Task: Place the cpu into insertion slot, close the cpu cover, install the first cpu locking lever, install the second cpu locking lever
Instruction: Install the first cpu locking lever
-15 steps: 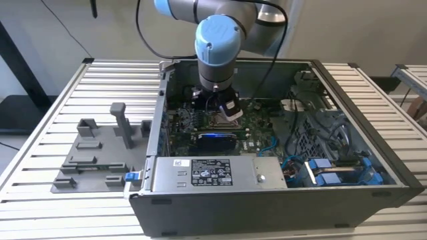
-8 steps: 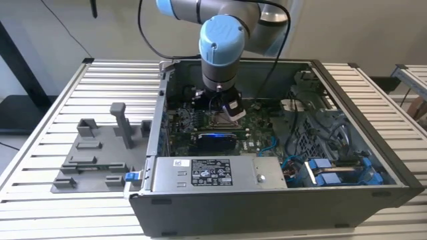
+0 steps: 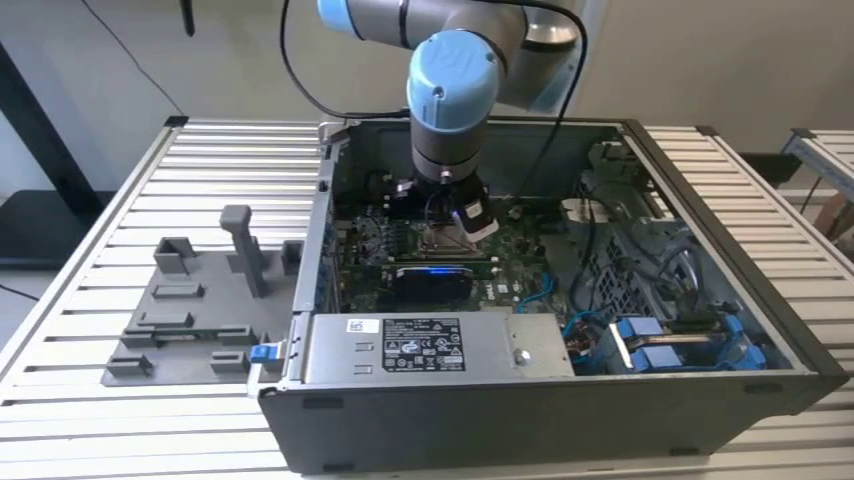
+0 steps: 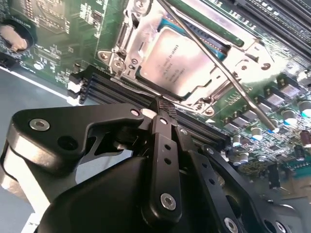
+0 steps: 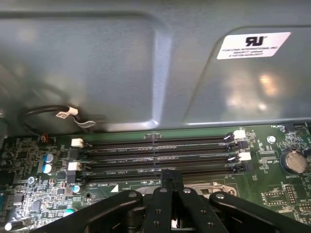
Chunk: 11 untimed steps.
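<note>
Pinching the fingers of the gripper (image 4: 163, 108) together, poising them right at the edge of the cpu cover (image 4: 138, 34), lying around the cpu (image 4: 180, 60), mid-frame in the exterior view.

**Case layout, quick look**

PC case (image 3: 534, 390) sits on table (image 3: 200, 170), w/ fixture tray (image 3: 187, 320) at exterior view's left. Inside, cpu (image 4: 177, 60) lies in insertion slot (image 4: 121, 43), cpu cover (image 4: 146, 19) apparently down over it. Gripper (image 4: 163, 109) is just beside, above memory slots (image 5: 155, 155).
</note>
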Motion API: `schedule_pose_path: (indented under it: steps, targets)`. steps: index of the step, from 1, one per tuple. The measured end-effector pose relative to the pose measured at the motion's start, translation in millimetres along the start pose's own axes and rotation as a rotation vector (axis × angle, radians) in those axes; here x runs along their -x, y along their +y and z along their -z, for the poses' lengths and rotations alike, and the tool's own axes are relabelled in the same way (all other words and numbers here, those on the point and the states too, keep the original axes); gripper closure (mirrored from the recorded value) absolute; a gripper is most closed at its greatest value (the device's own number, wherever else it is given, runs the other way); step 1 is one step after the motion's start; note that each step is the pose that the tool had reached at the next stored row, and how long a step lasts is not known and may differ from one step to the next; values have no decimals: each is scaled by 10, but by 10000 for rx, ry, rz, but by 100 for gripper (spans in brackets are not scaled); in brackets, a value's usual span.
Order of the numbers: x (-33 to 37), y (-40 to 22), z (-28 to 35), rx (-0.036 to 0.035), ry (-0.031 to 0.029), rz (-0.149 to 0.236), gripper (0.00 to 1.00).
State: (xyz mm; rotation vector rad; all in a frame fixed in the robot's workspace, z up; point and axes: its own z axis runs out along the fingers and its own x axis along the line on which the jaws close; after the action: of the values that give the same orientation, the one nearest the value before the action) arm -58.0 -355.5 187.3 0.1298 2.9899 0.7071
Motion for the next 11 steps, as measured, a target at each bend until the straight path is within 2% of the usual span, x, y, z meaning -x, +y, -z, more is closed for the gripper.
schedule_pose_path:
  steps: [11]
  targets:
    - [113, 7, -11, 0, 0, 1, 89]
